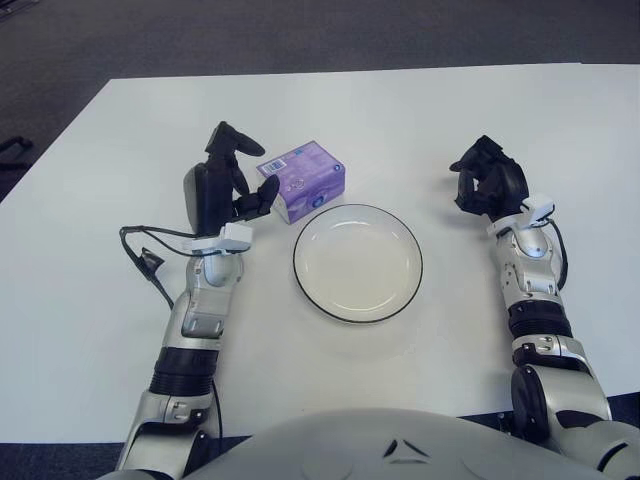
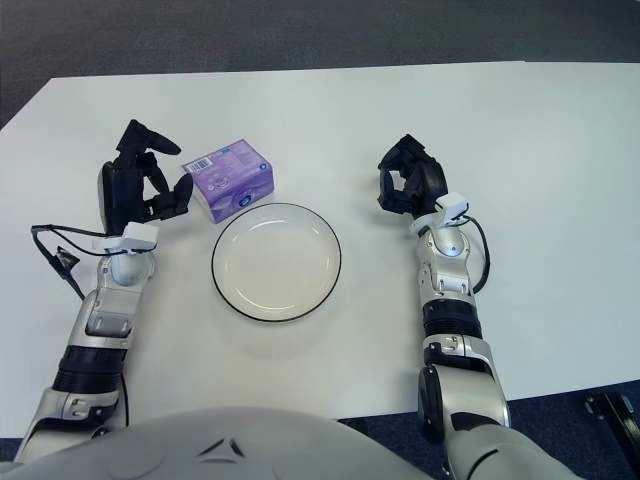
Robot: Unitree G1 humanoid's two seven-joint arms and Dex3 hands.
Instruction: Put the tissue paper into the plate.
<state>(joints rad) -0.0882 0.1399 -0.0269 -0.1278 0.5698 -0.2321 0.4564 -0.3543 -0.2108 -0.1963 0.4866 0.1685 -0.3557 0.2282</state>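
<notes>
A purple tissue pack (image 1: 304, 178) lies on the white table just behind the left rim of a white plate with a dark rim (image 1: 295, 262). The plate holds nothing. My left hand (image 1: 232, 185) is raised just left of the pack, palm turned toward it, fingers spread and holding nothing; its fingertips come close to the pack's left side. My right hand (image 1: 487, 182) shows to the right of the plate with its fingers curled and nothing in them.
The white table (image 1: 420, 110) stretches wide behind and to both sides. A black cable (image 1: 150, 262) hangs from my left wrist. Dark carpet lies beyond the table's far edge.
</notes>
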